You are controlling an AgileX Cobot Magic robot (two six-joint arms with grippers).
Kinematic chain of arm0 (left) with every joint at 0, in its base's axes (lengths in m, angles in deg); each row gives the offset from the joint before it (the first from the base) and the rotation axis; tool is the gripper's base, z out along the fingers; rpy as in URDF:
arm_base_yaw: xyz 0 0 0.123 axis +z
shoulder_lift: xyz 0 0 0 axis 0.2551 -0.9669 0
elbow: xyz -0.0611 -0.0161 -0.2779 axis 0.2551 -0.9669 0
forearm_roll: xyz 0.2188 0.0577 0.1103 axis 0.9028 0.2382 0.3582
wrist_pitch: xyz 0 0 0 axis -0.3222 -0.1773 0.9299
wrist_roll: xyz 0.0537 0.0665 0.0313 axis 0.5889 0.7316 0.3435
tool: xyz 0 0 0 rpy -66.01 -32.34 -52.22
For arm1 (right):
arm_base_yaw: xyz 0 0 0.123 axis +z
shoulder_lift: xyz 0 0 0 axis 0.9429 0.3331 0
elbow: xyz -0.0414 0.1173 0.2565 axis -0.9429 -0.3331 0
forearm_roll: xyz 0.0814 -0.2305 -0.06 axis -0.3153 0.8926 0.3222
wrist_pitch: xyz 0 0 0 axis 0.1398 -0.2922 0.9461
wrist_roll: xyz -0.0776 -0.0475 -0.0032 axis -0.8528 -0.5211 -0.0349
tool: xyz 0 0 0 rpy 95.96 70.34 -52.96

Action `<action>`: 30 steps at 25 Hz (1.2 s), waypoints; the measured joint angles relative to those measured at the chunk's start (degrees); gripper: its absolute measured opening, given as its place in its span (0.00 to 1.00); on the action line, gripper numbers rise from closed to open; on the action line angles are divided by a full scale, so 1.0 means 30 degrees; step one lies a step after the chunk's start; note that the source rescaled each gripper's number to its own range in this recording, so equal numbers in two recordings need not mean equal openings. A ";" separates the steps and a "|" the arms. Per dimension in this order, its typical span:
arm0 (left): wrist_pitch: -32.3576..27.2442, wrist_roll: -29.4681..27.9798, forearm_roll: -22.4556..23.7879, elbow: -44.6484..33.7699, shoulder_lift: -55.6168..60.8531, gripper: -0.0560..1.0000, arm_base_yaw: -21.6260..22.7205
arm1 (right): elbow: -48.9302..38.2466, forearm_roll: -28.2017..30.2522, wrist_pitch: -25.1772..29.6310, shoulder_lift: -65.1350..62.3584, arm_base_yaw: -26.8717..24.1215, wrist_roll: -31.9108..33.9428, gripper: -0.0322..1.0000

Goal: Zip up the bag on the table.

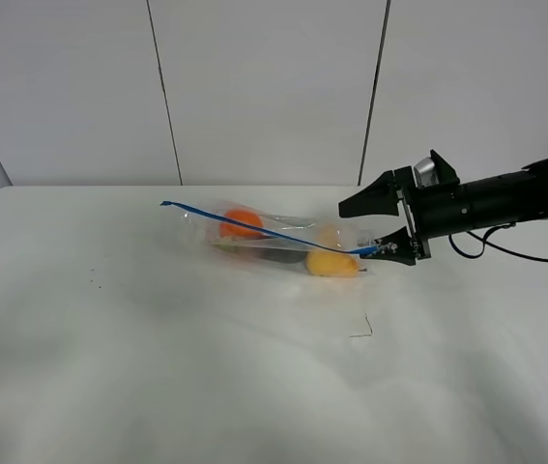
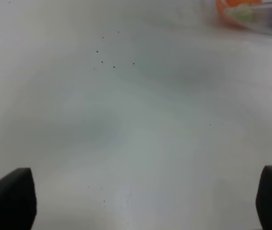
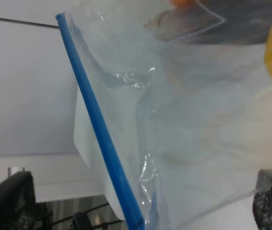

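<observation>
The clear bag [image 1: 272, 235] lies on the white table [image 1: 158, 367] at mid-back, with orange, dark and yellow produce inside. Its blue zipper strip [image 1: 254, 229] runs from the raised far-left end to the right end. My right gripper [image 1: 357, 230] is open at the bag's right end, its lower finger touching the strip's end. In the right wrist view the blue strip [image 3: 100, 129] passes between the wide-apart fingers of the gripper [image 3: 140, 201]. My left gripper [image 2: 145, 201] is open and empty over bare table; the bag's corner [image 2: 251, 12] shows far off.
A small dark scrap [image 1: 362, 330] lies on the table in front of the bag. A black cable [image 1: 510, 251] hangs from the right arm. Tiny dark specks [image 1: 95, 283] dot the left side. A white panelled wall stands behind.
</observation>
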 joint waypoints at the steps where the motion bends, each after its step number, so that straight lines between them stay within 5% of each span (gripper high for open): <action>1: 0.0000 0.0000 0.0000 0.0000 0.0000 1.00 0.0000 | 0.0000 0.0058 0.0018 0.0000 -0.0066 0.0000 1.00; 6: 0.0000 0.0000 0.0000 0.0000 0.0000 1.00 0.0000 | 0.0000 0.1602 -0.0565 -0.0099 -0.0340 0.0505 1.00; 9: 0.0000 0.0000 0.0000 0.0000 0.0000 1.00 0.0000 | 0.0000 0.4242 -0.2218 -0.0807 -0.0382 0.1317 1.00; 16: 0.0000 0.0000 0.0000 0.0000 0.0000 1.00 0.0000 | 0.0000 1.5299 -0.7397 -0.4239 -0.0382 0.8164 1.00; 22: 0.0000 0.0000 0.0000 0.0000 0.0000 1.00 0.0000 | 0.0000 2.4247 -0.7650 -0.5621 -0.0382 1.4170 1.00; 30: 0.0000 0.0000 0.0000 0.0000 0.0000 1.00 0.0000 | -0.0039 2.5911 -0.6920 -0.7526 -0.0382 1.4572 1.00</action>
